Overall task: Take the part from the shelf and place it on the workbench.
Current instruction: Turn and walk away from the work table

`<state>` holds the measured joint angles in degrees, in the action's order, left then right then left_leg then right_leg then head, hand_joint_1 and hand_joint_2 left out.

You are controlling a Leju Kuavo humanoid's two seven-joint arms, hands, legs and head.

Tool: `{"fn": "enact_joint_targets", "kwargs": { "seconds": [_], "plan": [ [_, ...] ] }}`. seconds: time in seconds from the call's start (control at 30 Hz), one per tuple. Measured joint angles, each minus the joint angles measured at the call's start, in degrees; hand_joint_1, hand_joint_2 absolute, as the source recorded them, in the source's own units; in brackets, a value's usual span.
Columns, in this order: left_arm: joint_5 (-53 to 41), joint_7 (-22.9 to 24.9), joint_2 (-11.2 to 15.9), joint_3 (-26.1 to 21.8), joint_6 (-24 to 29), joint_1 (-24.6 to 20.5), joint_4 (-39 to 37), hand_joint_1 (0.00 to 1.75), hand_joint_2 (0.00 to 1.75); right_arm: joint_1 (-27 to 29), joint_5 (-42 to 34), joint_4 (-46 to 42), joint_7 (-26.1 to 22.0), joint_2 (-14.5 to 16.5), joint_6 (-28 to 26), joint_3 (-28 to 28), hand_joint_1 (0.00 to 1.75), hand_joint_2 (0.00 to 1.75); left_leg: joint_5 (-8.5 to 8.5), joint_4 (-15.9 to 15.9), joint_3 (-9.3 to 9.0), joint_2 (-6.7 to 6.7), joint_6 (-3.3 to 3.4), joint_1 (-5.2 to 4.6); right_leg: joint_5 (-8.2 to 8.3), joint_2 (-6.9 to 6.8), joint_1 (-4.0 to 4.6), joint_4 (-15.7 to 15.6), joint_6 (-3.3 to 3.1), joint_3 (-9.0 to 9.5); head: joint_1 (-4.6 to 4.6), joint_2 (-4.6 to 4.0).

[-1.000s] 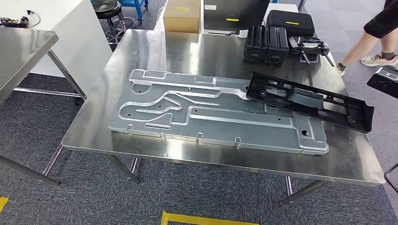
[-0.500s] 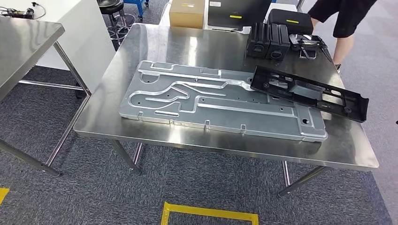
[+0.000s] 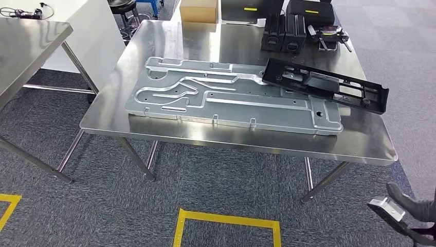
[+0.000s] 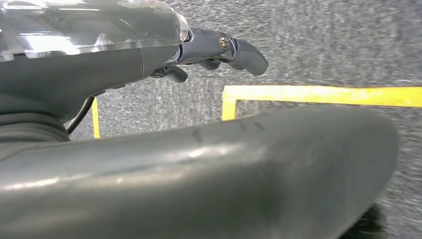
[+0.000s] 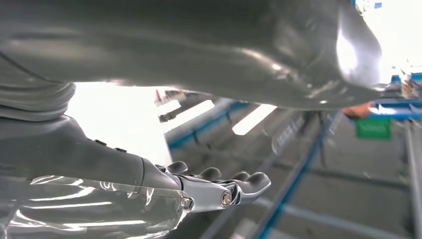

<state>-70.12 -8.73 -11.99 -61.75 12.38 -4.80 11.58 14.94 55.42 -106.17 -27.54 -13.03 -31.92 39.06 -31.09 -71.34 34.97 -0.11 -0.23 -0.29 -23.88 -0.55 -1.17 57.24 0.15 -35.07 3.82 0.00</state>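
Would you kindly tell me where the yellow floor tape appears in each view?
Head view: the yellow floor tape lies at the bottom middle, in front of the table.
Left wrist view: a corner of the tape lies on the floor beyond the left hand.
Right wrist view: not in it.
Shared landmark: the grey carpet, in the head and left wrist views.

Long black plastic part (image 3: 329, 85) lying flat, overlapping silver plate (image 3: 226, 98), on steel workbench (image 3: 205, 139)

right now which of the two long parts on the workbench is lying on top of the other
The black plastic frame: its end rests on the silver metal panel, which lies flat on the workbench.
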Motion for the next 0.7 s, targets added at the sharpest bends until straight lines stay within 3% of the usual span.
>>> {"fn": "enact_joint_targets", "kwargs": {
  "seconds": [0.03, 0.1, 0.13, 0.17, 0.23, 0.27, 0.3, 0.37, 0.4, 0.43, 0.47, 0.5, 0.53, 0.6, 0.63, 0.7],
  "plan": [
    [0.0, 0.0, 0.0, -0.1, 0.0, -0.1, 0.0, 0.0, 0.0, 0.1, -0.2, 0.4, -0.3, 1.8, 0.2, 0.0, 0.0, 0.0, 0.98, 3.9, -3.22, -0.03, 0.39, -0.07, 0.56, 0.14, 0.03, 0.2, 0.09, -0.74, 0.01, 0.0],
    [0.0, 0.0, 0.1, -0.2, 0.0, -0.4, 0.0, 0.0, 0.0, 0.1, -0.3, 0.8, -0.4, 4.7, 1.0, 0.2, 0.0, 0.0, 0.67, 12.6, -9.35, -0.08, 1.07, -0.28, 1.67, 0.39, 0.18, 0.4, 0.53, -1.5, 0.01, 0.0],
    [0.0, 0.0, 0.1, -0.3, 0.0, -0.5, 0.0, 0.0, 0.0, 0.1, -0.3, 0.9, -0.4, 5.8, 1.5, 0.3, 0.0, 0.0, 0.03, 15.1, -10.87, -0.09, 1.29, -0.41, 2.25, 0.42, 0.14, 0.3, 0.88, -1.53, 0.02, 0.0],
    [0.0, 0.0, 0.1, -0.3, 0.0, -0.5, 0.0, 0.0, 0.0, 0.1, -0.3, 1.0, -0.4, 6.7, 1.8, 0.4, 0.0, 0.0, 0.0, 16.4, -11.26, -0.07, 1.48, -0.5, 2.89, 0.46, 0.16, 0.0, 1.29, -1.52, 0.02, 0.0],
    [0.0, 0.1, 0.0, -0.5, 0.0, -0.5, 0.0, 0.0, 0.0, 0.1, -0.3, 1.2, -0.4, 8.2, 2.1, 0.6, 0.0, 0.0, 1.39, 16.7, -10.2, 0.21, 2.21, -0.36, 2.82, 0.55, -0.03, 0.0, 1.95, -1.99, 0.03, 0.0],
    [0.0, 0.1, 0.0, -0.6, 0.0, -0.5, 0.0, 0.0, 0.0, 0.2, -0.3, 1.4, -0.4, 8.7, 2.2, 0.7, 0.0, 0.0, 2.3, 16.9, -9.36, 0.4, 2.63, -0.26, 1.02, 0.59, -0.06, 1.1, 2.15, -2.65, 0.02, 0.0],
    [0.0, 0.1, 0.0, -0.6, 0.0, -0.5, 0.0, 0.0, 0.0, 0.2, -0.3, 1.5, -0.4, 9.1, 2.2, 0.8, 0.0, 0.0, 3.19, 17.1, -8.41, 0.59, 2.96, -0.18, -1.83, 0.61, -0.14, 3.3, 2.31, -3.49, 0.02, 0.0],
    [-0.1, 0.2, 0.0, -0.7, 0.0, -0.5, 0.0, 0.0, 0.0, 0.1, -0.4, 1.8, -0.3, 9.9, 2.4, 1.0, 0.0, 0.0, 4.69, 16.9, -6.35, 0.76, 3.19, -0.3, -7.7, 0.59, -0.17, 10.4, 2.68, -5.06, 0.02, 0.0],
    [-0.3, 0.3, 0.0, -0.7, 0.0, -0.5, 0.0, 0.0, 0.0, -0.4, -0.8, 2.5, -0.3, 10.5, 2.4, 1.3, 0.0, 0.0, 5.39, 16.7, -5.33, 0.83, 3.15, -0.37, -8.58, 0.59, -0.17, 13.6, 2.86, -5.28, 0.02, 0.0],
    [-0.6, 0.6, 0.0, -0.7, 0.0, -0.5, 0.0, 0.0, 0.0, -1.4, -1.8, 4.3, -0.6, 11.4, 2.0, 2.0, 0.0, 0.0, 6.07, 16.4, -4.28, 0.94, 3.06, -0.42, -7.88, 0.59, -0.16, 15.5, 2.95, -4.78, 0.02, 0.0],
    [-1.0, 0.9, 0.0, -0.7, 0.0, -0.5, 0.0, 0.0, 0.0, -2.9, -3.0, 7.2, -1.2, 12.5, 1.0, 3.0, 0.0, 0.0, 6.69, 16.1, -3.23, 1.04, 2.95, -0.46, -6.14, 0.59, -0.15, 15.4, 2.91, -3.39, 0.02, 0.0],
    [-1.4, 1.3, 0.0, -0.7, 0.0, -0.5, 0.0, 0.0, 0.0, -4.8, -3.8, 11.5, -1.9, 13.5, -0.8, 4.3, 0.0, 0.0, 7.25, 15.8, -2.23, 1.13, 2.82, -0.51, -4.4, 0.59, -0.12, 13.3, 2.71, -0.96, 0.02, 0.0],
    [-1.8, 1.5, 0.0, -0.6, 0.0, -0.6, 0.0, 0.0, 0.0, -6.9, -3.9, 17.1, -2.6, 14.2, -2.9, 5.9, 0.0, 0.0, 7.74, 15.4, -1.42, 1.19, 2.68, -0.54, -3.81, 0.57, -0.02, 9.4, 2.31, 2.3, 0.03, 0.0],
    [-2.6, 1.7, 0.0, -0.4, 0.0, -0.7, 0.0, 0.0, 0.0, -11.0, -1.1, 30.3, -3.0, 14.6, -5.5, 10.1, 0.0, 0.0, 8.63, 14.8, -0.39, 1.24, 2.2, -0.58, -5.37, 0.5, 0.29, 1.0, 1.52, 8.18, 0.03, 0.0],
    [-3.0, 1.7, 0.0, -0.3, -0.1, -0.8, 0.0, 0.0, 0.0, -13.0, -0.1, 37.5, -2.5, 14.5, -5.3, 12.9, 0.0, 0.0, 9.1, 14.6, -0.14, 1.28, 1.88, -0.48, -6.33, 0.48, 0.52, -1.6, 1.22, 9.7, 0.03, 0.0],
    [-4.1, 1.7, 0.0, 0.1, -0.3, -0.8, 0.0, 0.0, 0.0, -16.4, -1.1, 52.0, 0.4, 14.5, -1.3, 19.1, 0.0, 0.0, 9.83, 14.6, 0.24, 1.24, 1.18, -0.2, -6.06, 0.27, 0.66, -3.1, 0.78, 9.88, 0.01, 0.0]
  ]
}}
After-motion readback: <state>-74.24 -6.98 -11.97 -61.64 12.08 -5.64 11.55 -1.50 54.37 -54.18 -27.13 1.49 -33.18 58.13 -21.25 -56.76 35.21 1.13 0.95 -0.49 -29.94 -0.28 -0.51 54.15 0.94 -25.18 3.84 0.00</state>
